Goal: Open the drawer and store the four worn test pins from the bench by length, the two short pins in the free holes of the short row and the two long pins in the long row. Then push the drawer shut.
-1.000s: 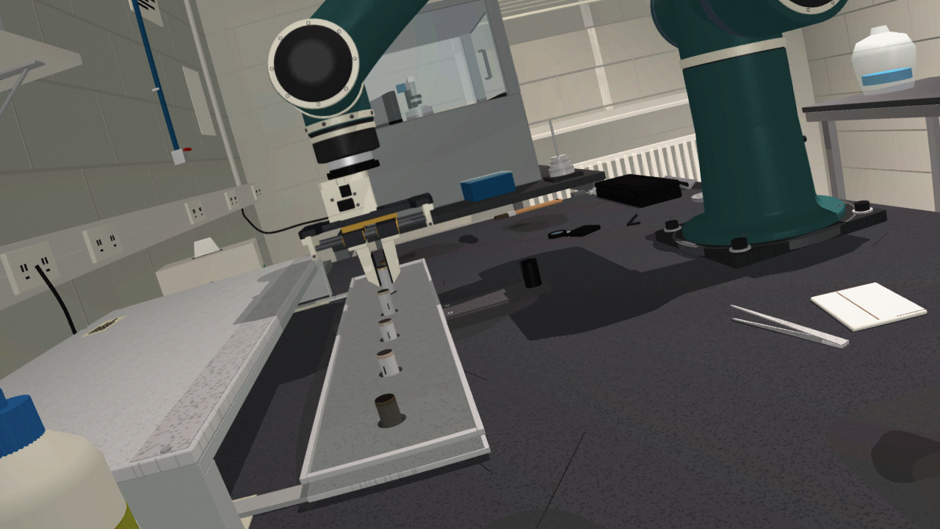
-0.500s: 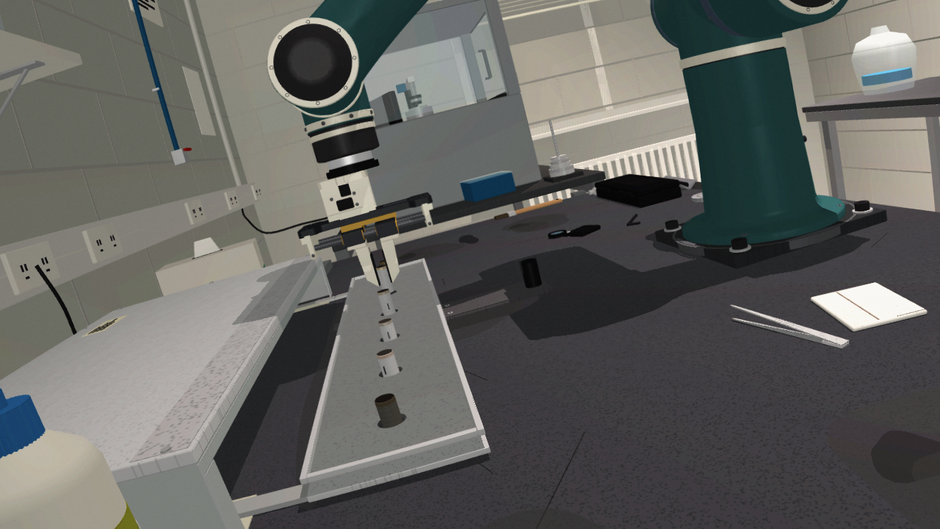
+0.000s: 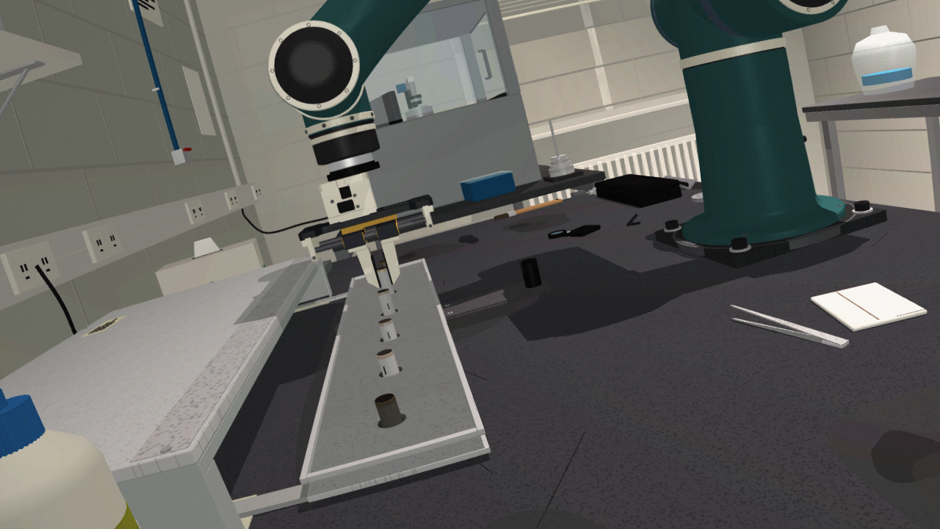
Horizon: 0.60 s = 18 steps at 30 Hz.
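A dark worn pin (image 3: 380, 270) hangs in my closed gripper (image 3: 381, 284) over the far end of the open drawer (image 3: 388, 368). The drawer sticks out from the grey cabinet to the right. A row of holes runs down its tray. Three pale pins (image 3: 388, 332) stand in the holes just below the gripper. One dark worn pin (image 3: 388, 409) stands in the nearest hole. Another dark pin (image 3: 531, 272) stands upright on the black bench, right of the drawer's far end. I cannot tell which row is short or long.
Behind the drawer a glass-fronted cabinet (image 3: 447, 79) and a blue box (image 3: 487, 185) stand. The arm's base (image 3: 756, 164) rises on the right. Tweezers (image 3: 789, 326) and a white pad (image 3: 868, 306) lie on the bench. A bottle (image 3: 46, 474) stands at the near left.
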Tool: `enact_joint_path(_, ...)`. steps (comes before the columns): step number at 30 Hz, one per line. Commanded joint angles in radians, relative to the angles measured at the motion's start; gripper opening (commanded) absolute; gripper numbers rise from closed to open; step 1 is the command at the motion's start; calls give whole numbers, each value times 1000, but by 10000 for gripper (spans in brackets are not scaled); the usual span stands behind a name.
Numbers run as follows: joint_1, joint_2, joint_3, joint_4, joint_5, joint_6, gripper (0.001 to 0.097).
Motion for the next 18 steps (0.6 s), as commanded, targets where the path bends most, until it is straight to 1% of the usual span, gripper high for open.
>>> enact_joint_path(1, 0, 0, 1, 0, 1, 0, 23)
enact_joint_path(18, 0, 15, 1, 0, 16, 0, 23)
